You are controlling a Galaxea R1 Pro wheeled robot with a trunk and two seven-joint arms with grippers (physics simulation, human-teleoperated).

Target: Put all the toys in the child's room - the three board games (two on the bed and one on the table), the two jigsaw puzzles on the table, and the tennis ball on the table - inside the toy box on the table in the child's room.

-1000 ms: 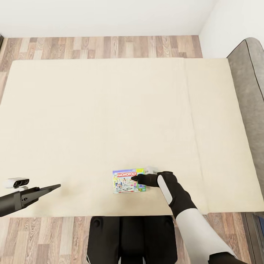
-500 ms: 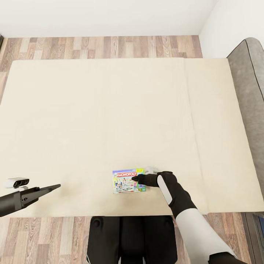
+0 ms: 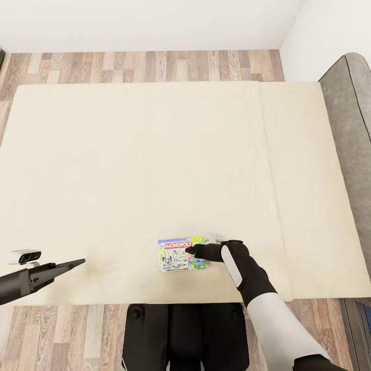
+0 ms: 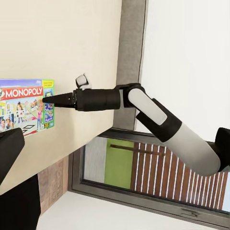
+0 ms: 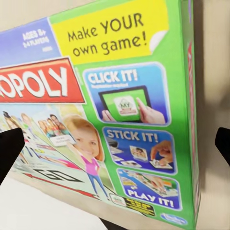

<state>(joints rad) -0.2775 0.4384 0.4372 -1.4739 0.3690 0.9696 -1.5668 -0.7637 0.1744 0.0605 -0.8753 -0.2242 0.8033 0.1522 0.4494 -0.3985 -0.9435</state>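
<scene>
Right end effector (image 3: 191, 251) hovers over board game's (image 3: 178, 254) right edge.

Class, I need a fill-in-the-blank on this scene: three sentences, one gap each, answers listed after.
1. The red band on the board game reads ____.
2. The game lies flat on the beige ____ of the bed.
3. The gripper at the game's edge is the ____ gripper; the left gripper hangs apart from it.

Missing words: MONOPOLY; mattress; right
</scene>
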